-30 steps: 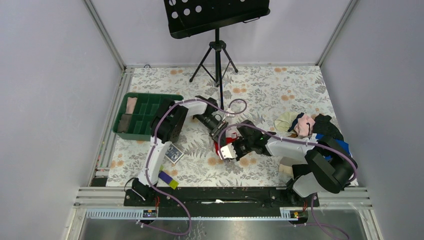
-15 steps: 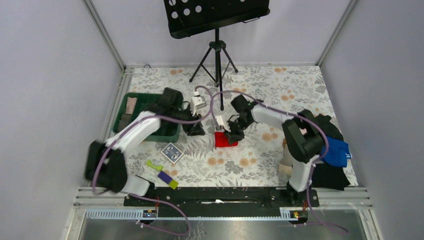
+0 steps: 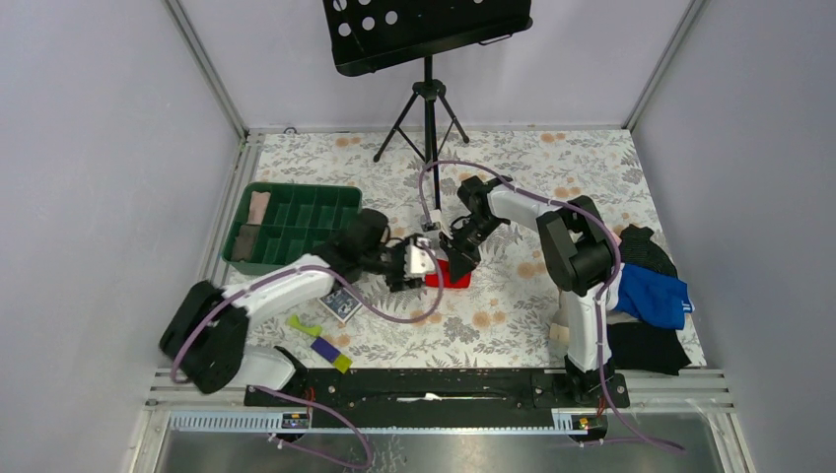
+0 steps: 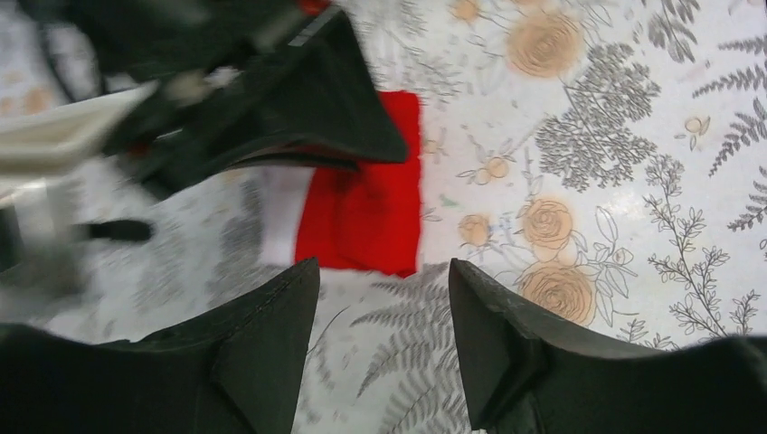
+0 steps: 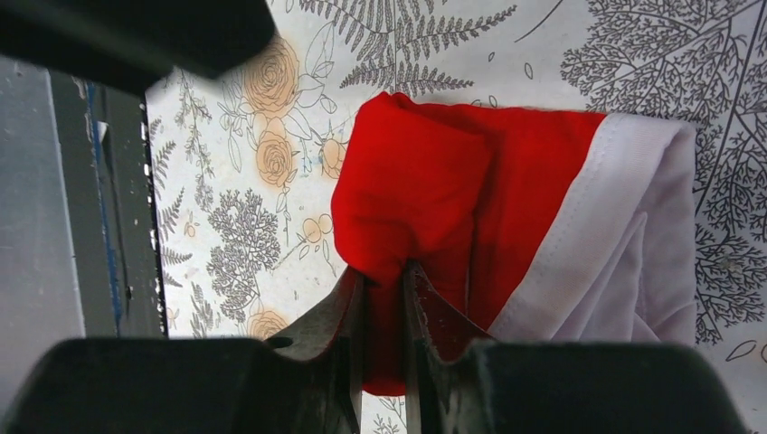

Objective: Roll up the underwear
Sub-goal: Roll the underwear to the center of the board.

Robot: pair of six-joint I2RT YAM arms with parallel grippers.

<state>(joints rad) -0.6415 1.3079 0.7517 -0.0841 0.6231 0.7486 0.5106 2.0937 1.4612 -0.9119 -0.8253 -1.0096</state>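
While the right gripper pinched a fold of the underwear in narrow jaws, the left gripper hovered beside it, spread and empty.

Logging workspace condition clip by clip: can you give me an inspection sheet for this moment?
Surface: floral-print table, no spills seen.
Job's things: red underwear partly folded at mid-table, white waistband showing.
Clutter: green tray holding small pink and dark items; card box; purple and yellow-green pieces; clothes pile at the right edge.
Grippers: left gripper open, just short of the underwear; right gripper shut on a red fold.
Cables: purple cables arching along both arms, no snag seen.
Surroundings: music stand on the back of the table; plain grey walls.
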